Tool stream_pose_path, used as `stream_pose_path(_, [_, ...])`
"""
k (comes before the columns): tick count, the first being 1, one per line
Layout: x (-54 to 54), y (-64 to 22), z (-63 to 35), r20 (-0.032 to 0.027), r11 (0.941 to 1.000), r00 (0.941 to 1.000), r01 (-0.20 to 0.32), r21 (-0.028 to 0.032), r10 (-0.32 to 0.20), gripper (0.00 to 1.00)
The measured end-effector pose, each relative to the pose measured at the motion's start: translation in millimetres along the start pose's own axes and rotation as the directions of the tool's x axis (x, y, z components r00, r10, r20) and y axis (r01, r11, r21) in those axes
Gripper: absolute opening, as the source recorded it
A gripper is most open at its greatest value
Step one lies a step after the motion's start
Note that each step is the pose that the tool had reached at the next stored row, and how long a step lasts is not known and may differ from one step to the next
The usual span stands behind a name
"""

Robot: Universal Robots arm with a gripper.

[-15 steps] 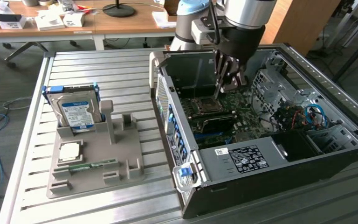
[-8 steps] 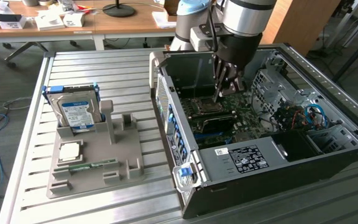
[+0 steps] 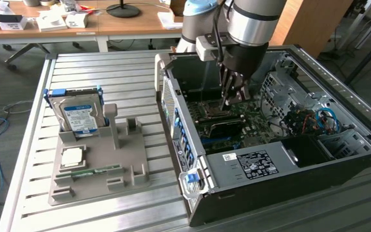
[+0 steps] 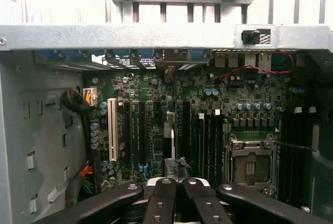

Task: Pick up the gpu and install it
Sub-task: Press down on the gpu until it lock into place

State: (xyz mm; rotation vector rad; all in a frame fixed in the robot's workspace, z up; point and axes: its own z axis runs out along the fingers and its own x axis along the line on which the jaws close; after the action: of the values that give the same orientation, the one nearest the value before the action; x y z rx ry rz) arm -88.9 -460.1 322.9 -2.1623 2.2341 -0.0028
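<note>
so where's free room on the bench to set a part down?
Bare slats on the table behind the hard drive, and in front of the grey tray. Crowded: some of the tray's slots, and inside the PC case, where the gripper sits over the motherboard.

One robot arm (image 3: 253,24), ending in one hand (image 4: 175,182) with fingers pressed together. One open computer case (image 3: 289,193) on the slatted surface (image 3: 95,67). Inside it, one motherboard (image 4: 156,109), one empty CPU socket (image 4: 251,164), one white expansion slot (image 4: 113,130), counted beside several black slots whose number could not be told. One grey holder tray (image 3: 98,169). Standing in it, one silver hard drive (image 3: 79,116) with a blue-white label. Lying on it, one square processor chip (image 3: 71,157) and one narrow green memory stick (image 3: 89,170). One desk (image 3: 108,19) behind, carrying several white boxes.
</note>
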Motion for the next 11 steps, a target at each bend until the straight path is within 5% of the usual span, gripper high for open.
stream_pose_path(11, [0.5,0.5,20.0,0.0000,1.0000,1.0000,0.000,-0.0001,0.000,0.11])
